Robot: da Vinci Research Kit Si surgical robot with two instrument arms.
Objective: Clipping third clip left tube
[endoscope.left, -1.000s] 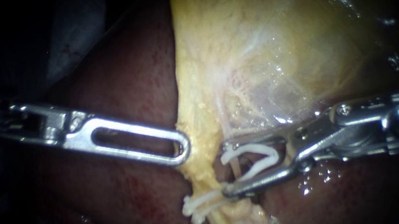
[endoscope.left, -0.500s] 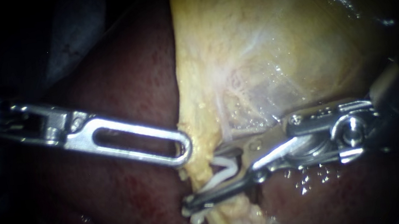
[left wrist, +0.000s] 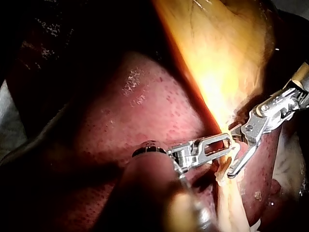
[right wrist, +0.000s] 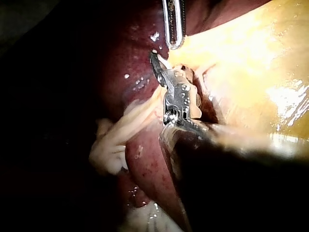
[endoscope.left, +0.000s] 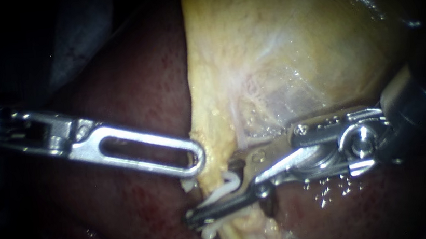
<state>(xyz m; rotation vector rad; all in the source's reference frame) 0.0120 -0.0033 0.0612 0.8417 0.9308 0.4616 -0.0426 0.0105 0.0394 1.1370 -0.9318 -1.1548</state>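
Note:
My right instrument [endoscope.left: 210, 192] comes in from the right with a white clip [endoscope.left: 227, 185] held between its jaws. The jaws straddle the thin yellow left tube [endoscope.left: 234, 227] below the gallbladder [endoscope.left: 278, 40], and the clip's legs are still apart. Another white clip [endoscope.left: 209, 233] sits on the tube just under the lower jaw. My left instrument [endoscope.left: 196, 163], with a slotted jaw, is shut on the gallbladder's yellow edge. The left wrist view shows both instruments, the left [left wrist: 227, 141] and the right [left wrist: 234, 152], meeting at that edge. In the right wrist view the right instrument's jaws [right wrist: 159, 60] point toward the slotted jaw [right wrist: 175, 29].
Dark red liver [endoscope.left: 132, 91] lies under and around both instruments. A clear filmy membrane [endoscope.left: 284, 102] spans the gallbladder just above the right instrument's wrist. Pale loose tissue [right wrist: 113, 140] hangs beside the right instrument's shaft.
My right instrument has pushed left, carrying the clip from the gap beside the tube onto the tube. Its jaws and the clip's legs have narrowed. The left instrument has held still.

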